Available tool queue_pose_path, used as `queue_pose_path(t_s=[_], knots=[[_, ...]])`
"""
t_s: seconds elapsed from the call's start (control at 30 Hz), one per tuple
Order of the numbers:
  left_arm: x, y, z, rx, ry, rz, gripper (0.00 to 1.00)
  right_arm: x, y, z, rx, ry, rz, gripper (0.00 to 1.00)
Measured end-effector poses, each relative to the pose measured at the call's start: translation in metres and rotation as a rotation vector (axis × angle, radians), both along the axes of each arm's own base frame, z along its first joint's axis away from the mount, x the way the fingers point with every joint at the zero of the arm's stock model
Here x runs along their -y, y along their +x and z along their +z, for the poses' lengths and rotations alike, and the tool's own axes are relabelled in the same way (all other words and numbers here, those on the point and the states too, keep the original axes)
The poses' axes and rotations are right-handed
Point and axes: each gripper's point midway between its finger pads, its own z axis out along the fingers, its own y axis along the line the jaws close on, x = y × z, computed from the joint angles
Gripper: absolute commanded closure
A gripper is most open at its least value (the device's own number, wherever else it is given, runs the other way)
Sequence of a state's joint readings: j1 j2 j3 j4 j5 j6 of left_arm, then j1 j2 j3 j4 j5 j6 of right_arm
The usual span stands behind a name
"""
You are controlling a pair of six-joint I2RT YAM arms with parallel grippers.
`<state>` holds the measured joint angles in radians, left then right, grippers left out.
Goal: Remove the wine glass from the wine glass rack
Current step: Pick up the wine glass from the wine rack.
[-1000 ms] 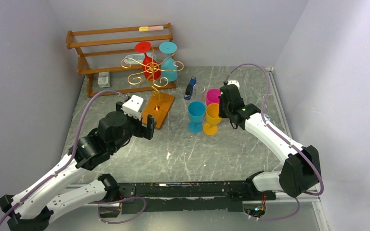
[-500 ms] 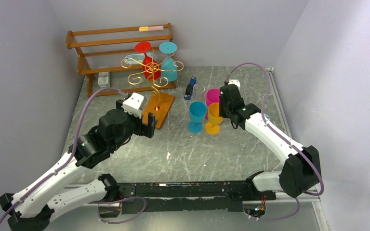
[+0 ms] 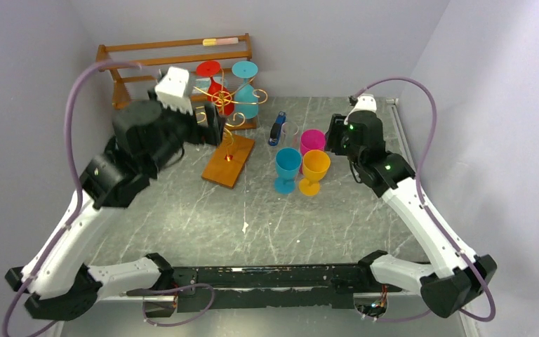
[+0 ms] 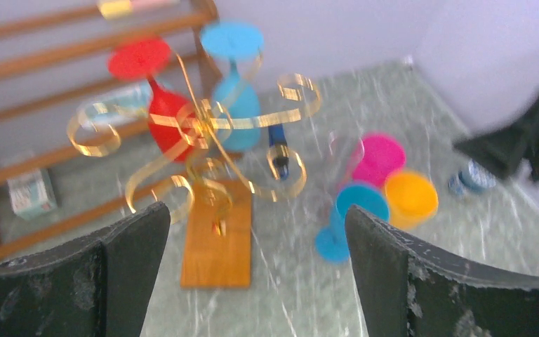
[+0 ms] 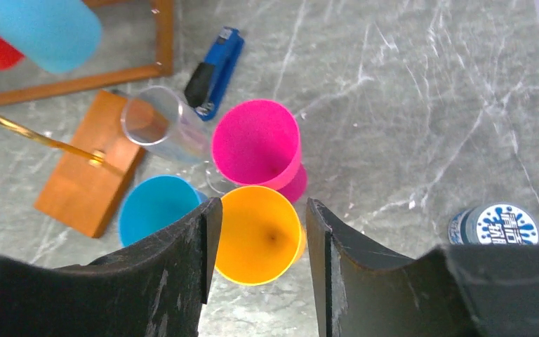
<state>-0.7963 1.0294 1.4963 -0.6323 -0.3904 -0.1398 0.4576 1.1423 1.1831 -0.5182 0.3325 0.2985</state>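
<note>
L gripper (image 4: pixel 256 217) wide open, empty, facing rack (image 4: pixel 217 246) w/ red glass (image 4: pixel 165 116) hanging, R gripper (image 5: pixel 261 210) open, empty, above orange glass (image 5: pixel 256 239)

The grey marbled surface (image 3: pixel 267 217) carries the wine glass rack (image 3: pixel 229 160), with a slatted shelf (image 3: pixel 133 46) behind; 4 glasses stand clustered, a pink glass (image 3: pixel 312 140), orange glass (image 3: pixel 314 168), blue glass (image 3: pixel 286 168) and clear glass (image 5: pixel 161 123), beside a blue stapler (image 3: pixel 276 130).

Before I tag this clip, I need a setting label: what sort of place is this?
Probably a robot test cell, not a home: bare lilac walls box in a marble-look table, and a gold wine glass rack and bright goblets stand staged.
</note>
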Motion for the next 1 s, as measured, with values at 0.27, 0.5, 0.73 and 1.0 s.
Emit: queue_pose_path(t_s=[0.27,0.5,0.73,1.0], knots=[[-0.046,0.109,0.047,-0.012,-0.068,0.097,0.01,-0.011,-0.014,0.030,0.070,0.107,0.066,0.42],[-0.082,0.178,0.004,-0.172,-0.192,0.053,0.08,-0.029,-0.024,0.041,0.083,0.195,0.153,0.38],[-0.094,0.223,-0.014,-0.215,-0.361,-0.042,0.17,-0.044,-0.030,0.055,0.105,0.273,0.222,0.38],[-0.078,0.260,-0.044,-0.254,-0.465,-0.140,0.22,-0.055,-0.035,0.060,0.102,0.318,0.278,0.36]])
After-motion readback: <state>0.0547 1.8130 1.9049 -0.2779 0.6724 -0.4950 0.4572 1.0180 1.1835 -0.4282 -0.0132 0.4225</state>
